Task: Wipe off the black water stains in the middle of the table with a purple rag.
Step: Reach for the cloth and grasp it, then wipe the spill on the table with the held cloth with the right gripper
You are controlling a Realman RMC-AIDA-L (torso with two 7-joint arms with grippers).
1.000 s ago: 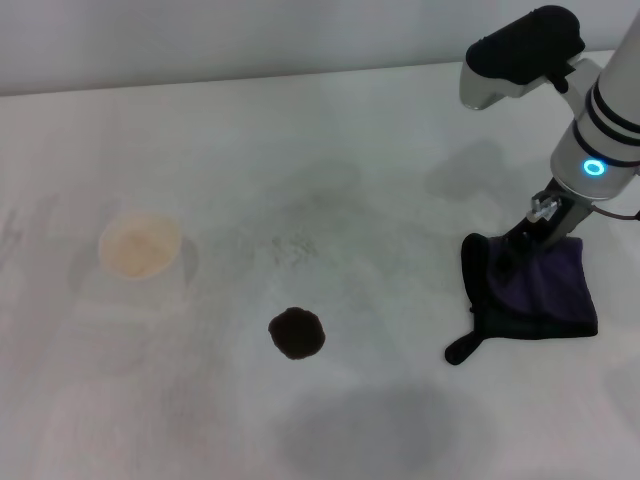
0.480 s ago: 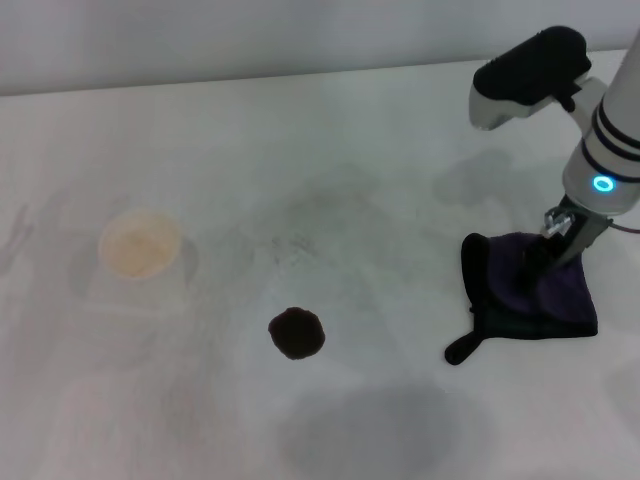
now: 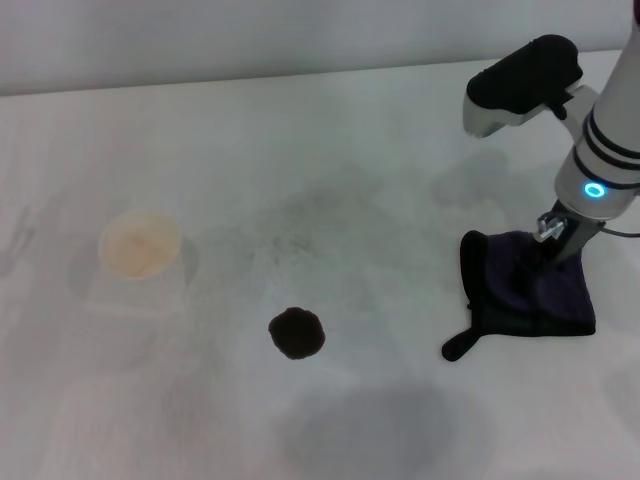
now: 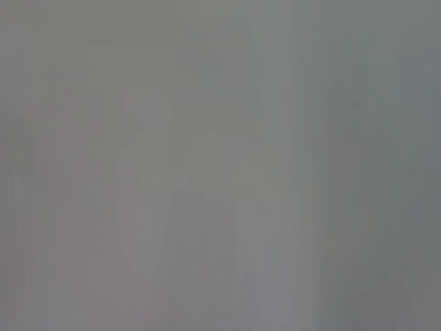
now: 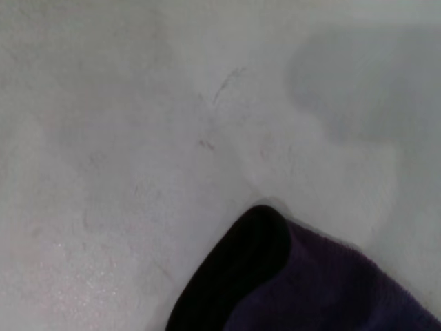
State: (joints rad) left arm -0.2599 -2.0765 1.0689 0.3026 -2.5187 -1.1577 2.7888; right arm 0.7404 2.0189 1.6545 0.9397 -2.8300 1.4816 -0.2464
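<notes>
My right gripper (image 3: 548, 243) presses down onto the soft dark purple rag with black edging (image 3: 525, 295), at the right of the wide white table (image 3: 330, 130); I can't tell how far my jaws are open. The ragged blackish-brown stain (image 3: 297, 332) sits mid-table, well apart from the rag.

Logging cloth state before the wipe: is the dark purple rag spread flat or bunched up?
Spread mostly flat. The dark purple rag lies mostly flat on the white table, one black corner trailing out; the right gripper is on it.

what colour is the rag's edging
Black, around the dark purple rag; clearest in the right wrist view.
</notes>
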